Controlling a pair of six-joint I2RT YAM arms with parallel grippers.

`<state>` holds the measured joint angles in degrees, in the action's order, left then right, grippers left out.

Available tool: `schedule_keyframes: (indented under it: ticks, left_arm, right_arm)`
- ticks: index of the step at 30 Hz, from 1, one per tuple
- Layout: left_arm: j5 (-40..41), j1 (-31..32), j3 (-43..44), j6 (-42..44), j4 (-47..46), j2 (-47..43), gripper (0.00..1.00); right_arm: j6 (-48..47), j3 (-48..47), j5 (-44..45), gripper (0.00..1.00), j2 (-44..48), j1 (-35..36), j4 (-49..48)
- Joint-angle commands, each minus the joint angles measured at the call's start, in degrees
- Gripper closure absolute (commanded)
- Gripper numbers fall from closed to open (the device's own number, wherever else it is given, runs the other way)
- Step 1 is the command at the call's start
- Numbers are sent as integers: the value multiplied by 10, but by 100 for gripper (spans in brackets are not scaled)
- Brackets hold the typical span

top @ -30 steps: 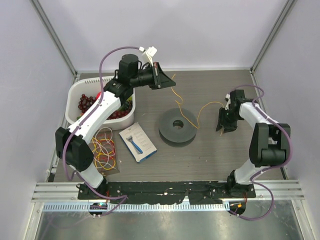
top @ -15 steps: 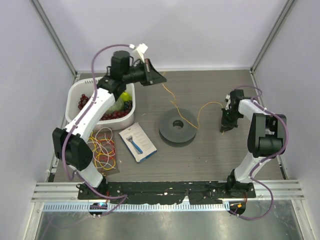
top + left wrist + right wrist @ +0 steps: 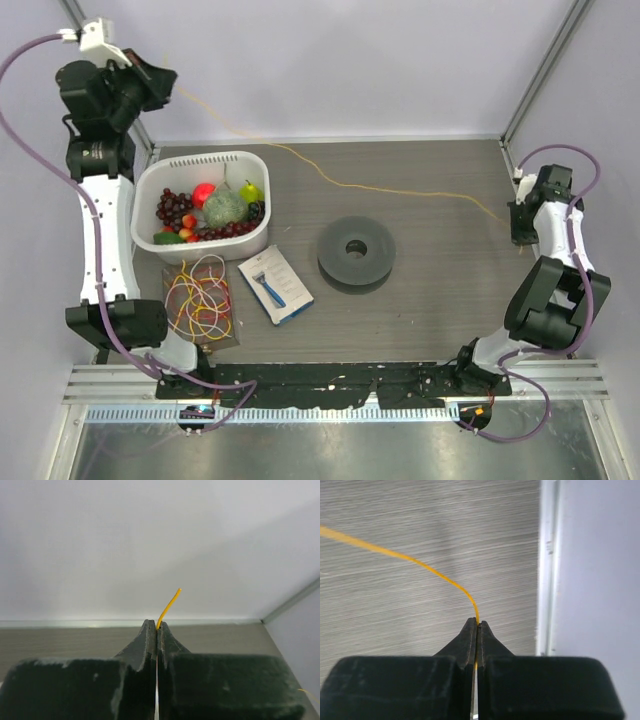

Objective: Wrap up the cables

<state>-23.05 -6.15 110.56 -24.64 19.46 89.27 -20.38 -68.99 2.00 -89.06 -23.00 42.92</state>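
Thin yellow-orange wire (image 3: 380, 187) is clamped at its ends by left gripper (image 3: 157, 629) and right gripper (image 3: 477, 626), stretched beyond grey spool (image 3: 335, 256)

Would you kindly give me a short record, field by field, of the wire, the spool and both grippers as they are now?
left gripper: shut on the wire, raised at far left, short end poking past the tips
right gripper: shut on the wire, near the right edge
spool: flat at the middle of the table, no wire on it in the top view
wire path: from one gripper to the other, beyond the spool
nearby: fruit tub, razor pack, rubber bands
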Motion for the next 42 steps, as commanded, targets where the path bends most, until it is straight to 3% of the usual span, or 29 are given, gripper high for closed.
schedule_keyframes:
  ticks: [1,16,35,38,42]
  left_arm:
    - [55,-42,-2,44,-48,-22,100]
    - [64,-127,19,57,-52,14,100]
    - [49,-164,74,15,-24,57,100]
    - [35,-165,74,8,-27,61,100]
    - [-46,-132,63,5,-30,63,100]
  right_arm:
    - [-92,-21,27,99,36,-31,-23]
    - [-142,-7,37,99,57,-87,-66]
    - [-168,11,30,99,49,-122,-87]
    - [-171,14,27,99,47,-128,-88]
    - [-171,18,0,99,45,-129,-76]
